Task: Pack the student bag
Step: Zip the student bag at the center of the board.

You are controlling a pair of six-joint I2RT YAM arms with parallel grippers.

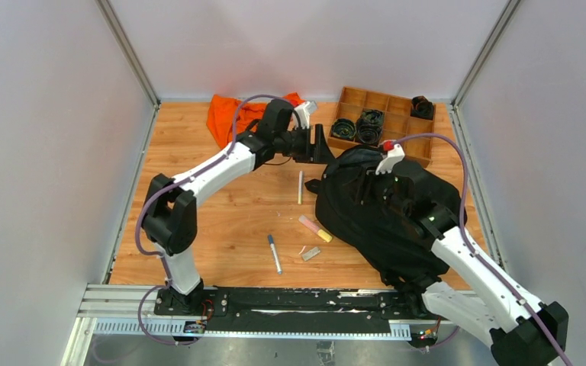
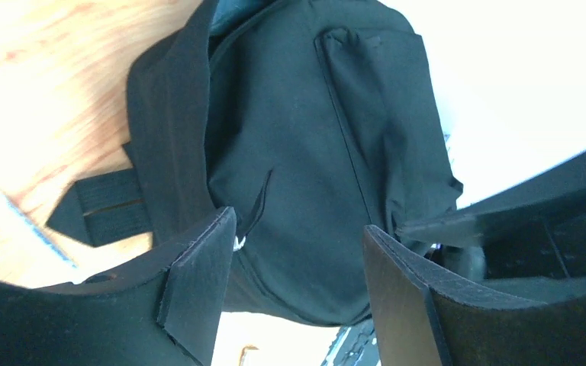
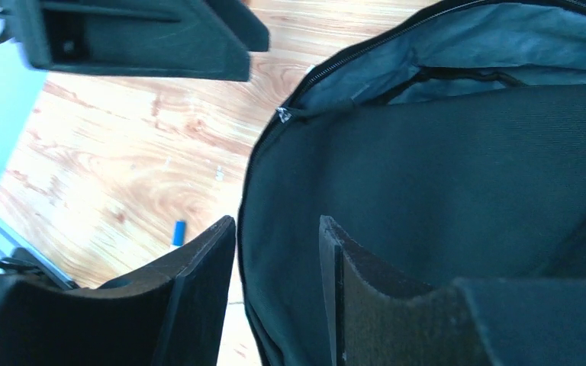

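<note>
The student bag (image 1: 381, 217) is a large black backpack lying flat at the right of the table. Its main zipper is open and shows grey lining in the right wrist view (image 3: 465, 42). My left gripper (image 1: 325, 146) is open and empty, hovering at the bag's far left corner, with the bag's front (image 2: 305, 152) beyond its jaws (image 2: 299, 248). My right gripper (image 1: 374, 179) is over the bag's top. Its jaws (image 3: 277, 259) stand partly open and hover short of the bag's left edge (image 3: 290, 191).
On the wood left of the bag lie a pale stick (image 1: 301, 187), a pink and yellow highlighter (image 1: 314, 228), a blue-capped marker (image 1: 275, 253) and a small grey piece (image 1: 311, 254). An orange cloth (image 1: 233, 114) lies at the back. A wooden compartment tray (image 1: 397, 122) holds coiled black cables.
</note>
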